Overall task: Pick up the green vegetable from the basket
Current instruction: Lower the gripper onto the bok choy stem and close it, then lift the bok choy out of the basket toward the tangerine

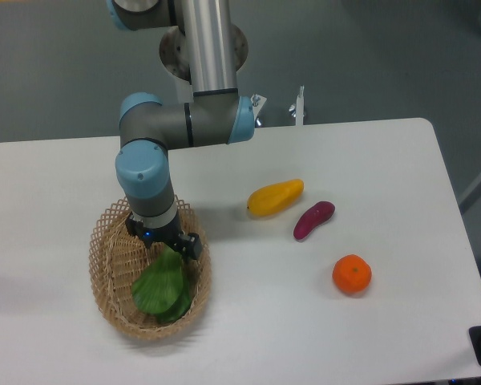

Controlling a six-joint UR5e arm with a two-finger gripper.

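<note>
Lying in the tan woven basket [104,265], a bright-green leafy vegetable [162,290], broad leaves overlapping, claw [167,245] at its upper end, grip state indiscernible, basket on white surface [369,345].

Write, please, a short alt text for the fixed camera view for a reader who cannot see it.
A robot arm reaches down into a wicker basket at the left of a white table, its gripper at the top of a green vegetable lying inside. To the right on the table lie a yellow fruit, a purple sweet potato and an orange.
</note>
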